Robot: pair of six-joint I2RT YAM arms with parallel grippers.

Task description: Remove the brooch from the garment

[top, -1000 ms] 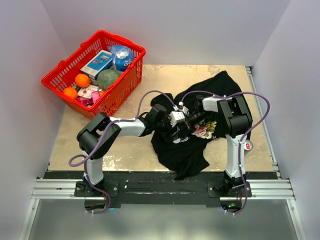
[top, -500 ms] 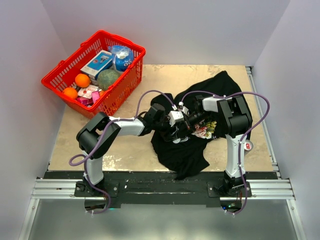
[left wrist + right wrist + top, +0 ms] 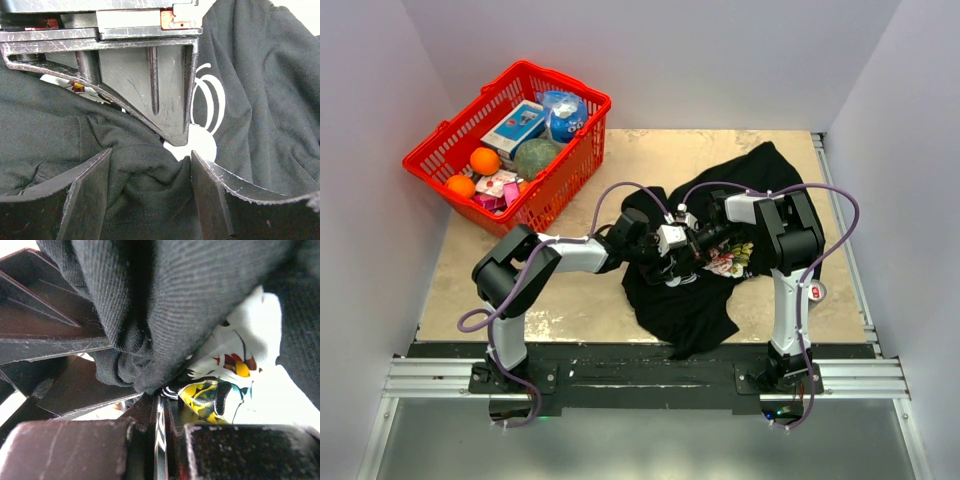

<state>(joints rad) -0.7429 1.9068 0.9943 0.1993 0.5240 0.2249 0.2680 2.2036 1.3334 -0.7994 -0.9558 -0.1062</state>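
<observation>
The garment (image 3: pixel 690 300), a black T-shirt, lies crumpled on the table, its floral print (image 3: pixel 728 262) under the right arm. Both grippers meet at its middle. My left gripper (image 3: pixel 676 262) is part open around a bunched fold of the black fabric (image 3: pixel 145 185), which fills the space between its fingers (image 3: pixel 87 195). My right gripper (image 3: pixel 694 247) is shut, and its grey finger (image 3: pixel 150 95) shows just ahead of the left one. A thin shiny edge (image 3: pixel 161 432) sits between its closed jaws, apparently the brooch seen edge-on. Its blue face is hidden. Black cloth (image 3: pixel 200 290) hangs over the right gripper (image 3: pixel 161 410).
A red basket (image 3: pixel 438 152) with oranges, boxes and a blue-and-white round container stands at the back left. Bare tabletop (image 3: pixel 520 300) lies left of the shirt. White walls close in the sides and back. Purple cables arc over both arms.
My left gripper has barely moved. The shirt and the right arm look unchanged.
</observation>
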